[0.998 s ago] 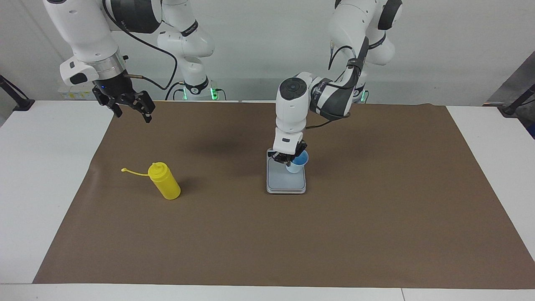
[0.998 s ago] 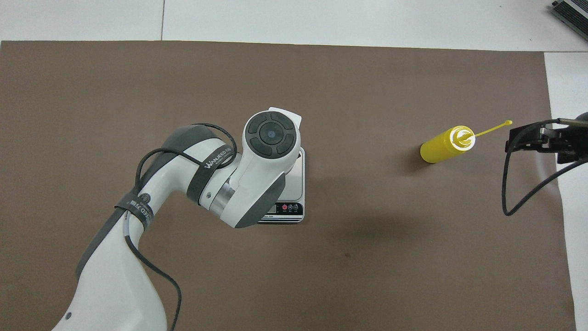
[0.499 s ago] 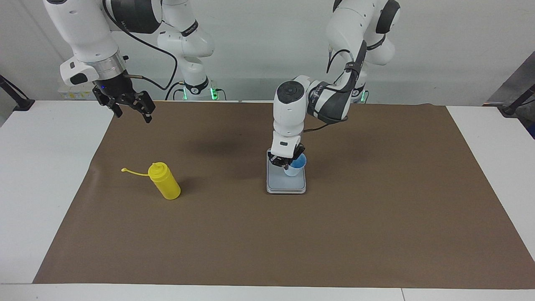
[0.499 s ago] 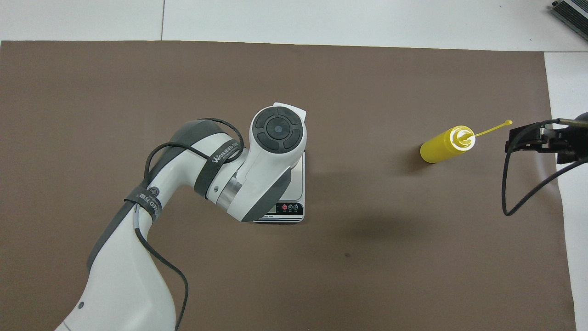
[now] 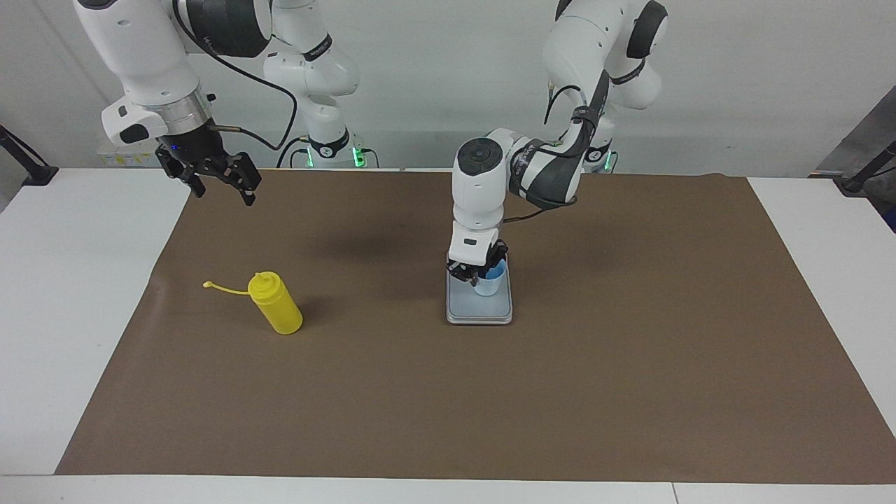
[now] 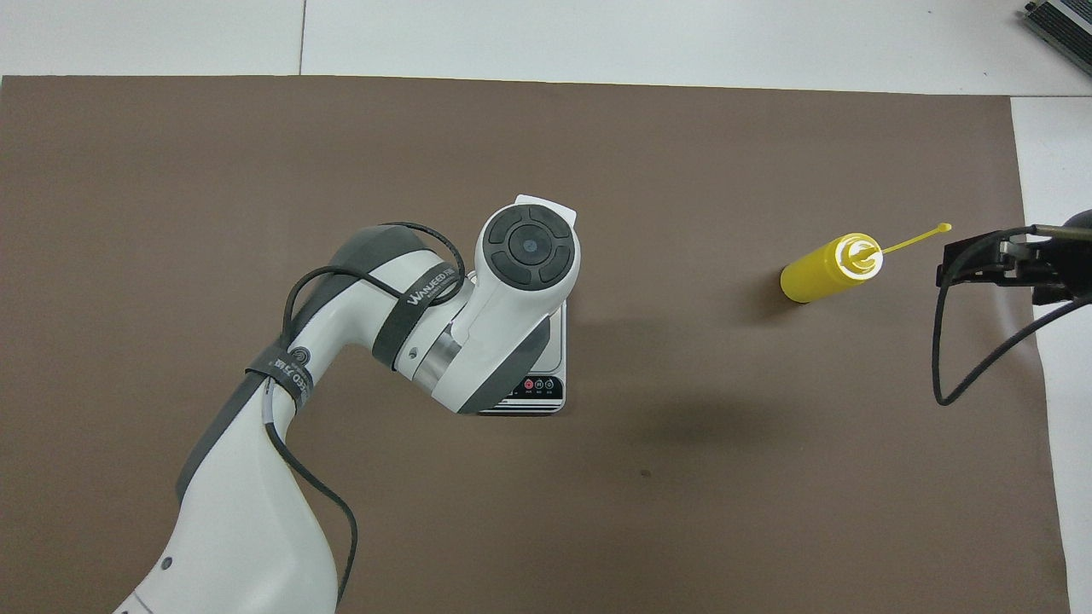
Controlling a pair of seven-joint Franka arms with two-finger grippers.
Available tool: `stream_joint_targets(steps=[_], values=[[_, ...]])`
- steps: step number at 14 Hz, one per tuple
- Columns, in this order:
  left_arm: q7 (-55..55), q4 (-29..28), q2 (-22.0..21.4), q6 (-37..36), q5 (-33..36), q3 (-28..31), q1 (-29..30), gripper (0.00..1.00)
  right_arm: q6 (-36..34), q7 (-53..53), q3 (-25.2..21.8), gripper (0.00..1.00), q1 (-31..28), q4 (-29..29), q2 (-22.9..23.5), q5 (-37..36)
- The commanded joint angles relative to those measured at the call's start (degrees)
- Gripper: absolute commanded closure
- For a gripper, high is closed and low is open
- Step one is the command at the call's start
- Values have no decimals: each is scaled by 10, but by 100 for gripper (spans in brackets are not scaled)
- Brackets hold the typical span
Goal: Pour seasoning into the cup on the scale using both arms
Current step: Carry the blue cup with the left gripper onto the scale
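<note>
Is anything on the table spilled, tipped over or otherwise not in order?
Nothing stands out. The yellow bottle stands upright on the brown mat, uncapped, its cap strap sticking out sideways. The blue cup sits on the scale at the left gripper. No spill is visible.

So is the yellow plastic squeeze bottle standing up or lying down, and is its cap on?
Upright: the yellow plastic squeeze bottle stands on the brown mat, nozzle up. Cap off: its strap trails sideways.
</note>
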Motion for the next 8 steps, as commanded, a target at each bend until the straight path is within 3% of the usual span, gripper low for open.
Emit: stream_joint_targets(steps=[1, 4, 8], values=[[-12, 19, 11, -3, 21, 9, -11, 45, 7, -15, -1, 0, -4, -20, -17, 2], [-11, 41, 18, -19, 22, 9, -11, 38, 7, -14, -1, 0, -4, -20, -17, 2], [-8, 121, 42, -99, 22, 9, -3, 36, 9, -19, -1, 0, -3, -20, -17, 2]])
